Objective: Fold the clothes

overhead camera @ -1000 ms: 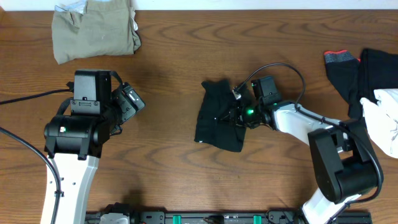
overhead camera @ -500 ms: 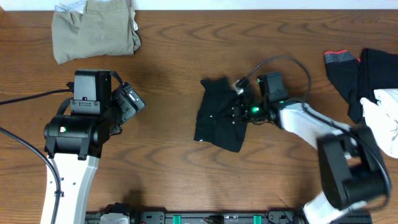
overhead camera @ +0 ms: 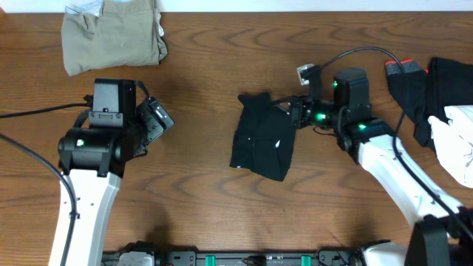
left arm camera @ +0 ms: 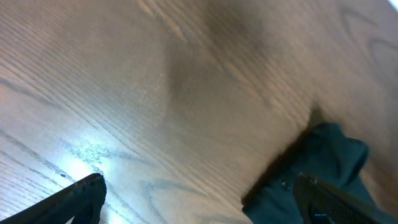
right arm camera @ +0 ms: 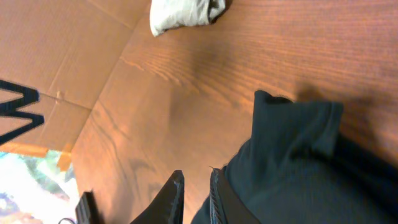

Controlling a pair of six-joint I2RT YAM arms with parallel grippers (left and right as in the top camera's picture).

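Observation:
A black garment (overhead camera: 260, 144) lies crumpled on the wooden table's middle, with a small white mark showing on it. It looks dark teal in the right wrist view (right arm camera: 298, 162) and the left wrist view (left arm camera: 323, 155). My right gripper (overhead camera: 294, 114) hovers at the garment's upper right edge. In its wrist view (right arm camera: 196, 196) the fingers stand a narrow gap apart with wood and the garment's edge showing between them. The cloth also shows outside one finger (right arm camera: 219, 198). My left gripper (overhead camera: 159, 122) is wide open and empty (left arm camera: 202, 205), left of the garment.
A khaki garment (overhead camera: 114, 33) lies folded at the far left and shows in the right wrist view (right arm camera: 183, 12). At the right edge lie a black piece with red-orange trim (overhead camera: 405, 70), more black cloth (overhead camera: 447, 85) and white cloth (overhead camera: 458, 140). Cardboard (right arm camera: 56, 56) borders the table.
My right arm has drawn back to the right and upward, off the top of the black garment. A white mark now shows on the garment. The left arm has barely shifted.

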